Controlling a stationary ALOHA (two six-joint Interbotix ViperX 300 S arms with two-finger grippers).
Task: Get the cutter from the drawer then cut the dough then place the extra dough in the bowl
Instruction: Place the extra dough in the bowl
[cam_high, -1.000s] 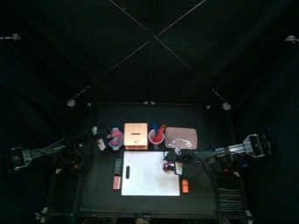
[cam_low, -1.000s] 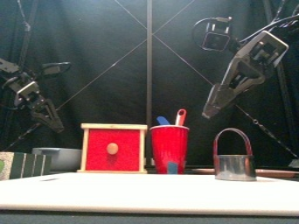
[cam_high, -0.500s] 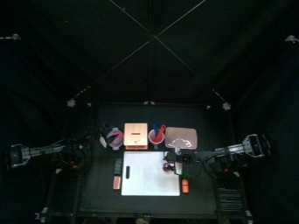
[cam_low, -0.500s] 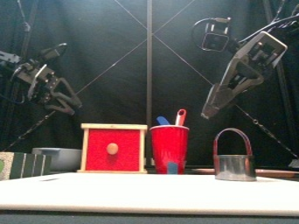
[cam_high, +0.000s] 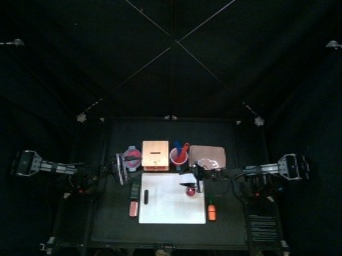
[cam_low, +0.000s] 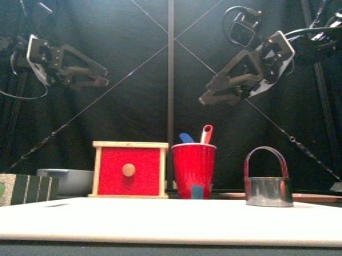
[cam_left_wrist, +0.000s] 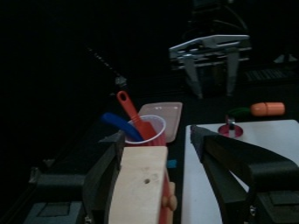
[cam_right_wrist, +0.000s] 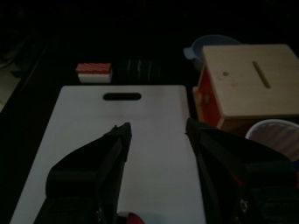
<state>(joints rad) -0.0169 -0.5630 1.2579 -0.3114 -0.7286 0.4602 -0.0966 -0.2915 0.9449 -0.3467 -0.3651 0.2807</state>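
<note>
Trouble is most likely at the grasp itself. The cutter (cam_low: 269, 187) stands upright with its wire handle up. It is already out of the box (cam_low: 130, 170), whose red drawer front looks shut, and it sits well below the right end effector (cam_right_wrist: 156, 128). That end effector hangs high over the board (cam_right_wrist: 82, 149) with its jaws spread apart and nothing between them.

The handle is thin and arched. If the jaws come down off-centre, they would probably pinch only one side of it. The cutter could then tip or skid across the smooth board.

The red cup (cam_low: 194, 168) with its two toy knives stands just beside the cutter, on the side toward the box. A wide-open jaw coming down there might catch a knife and knock the cup over.

The left end effector (cam_left_wrist: 158, 138) is also open and empty. It is raised high, with the box and the cup below and ahead of it. If it goes for the drawer now, the move would be wasted and might shove the box into the cup.

The dough cannot be made out for certain in any view. That is a hazard in itself, because a cut aimed by guesswork could land on bare board. The bowl (cam_right_wrist: 211, 44) lies beyond the box from the right end effector, so carrying scraps to it means passing over the box and the cup.
</note>
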